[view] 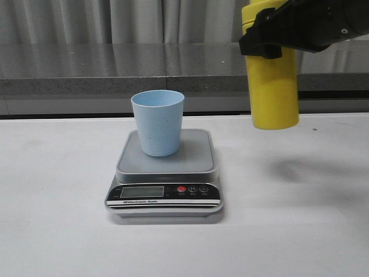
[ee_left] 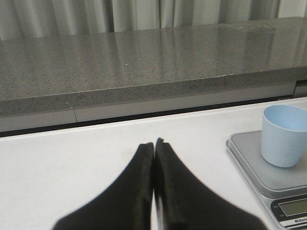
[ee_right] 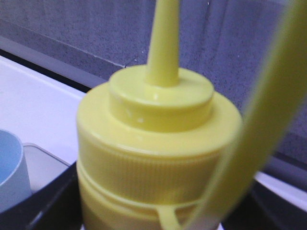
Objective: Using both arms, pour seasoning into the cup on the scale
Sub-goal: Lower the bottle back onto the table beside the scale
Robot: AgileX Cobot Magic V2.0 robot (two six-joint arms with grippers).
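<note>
The light blue cup (view: 158, 122) stands upright on the silver-grey scale (view: 164, 190) at the table's middle. My right gripper (view: 270, 36) is shut on the yellow seasoning bottle (view: 272, 86), which hangs upright in the air to the right of the scale, its base above the table. In the right wrist view the bottle (ee_right: 158, 139) fills the picture, its cone nozzle uncapped and the tether looping past it; the cup's rim (ee_right: 9, 167) shows beside it. My left gripper (ee_left: 154, 143) is shut and empty, low over the table left of the scale (ee_left: 268, 172) and cup (ee_left: 284, 135).
A grey stone ledge (view: 115, 69) runs along the back of the white table (view: 57, 231), with curtains behind it. The bottle's shadow (view: 300, 170) falls on the table to the right of the scale.
</note>
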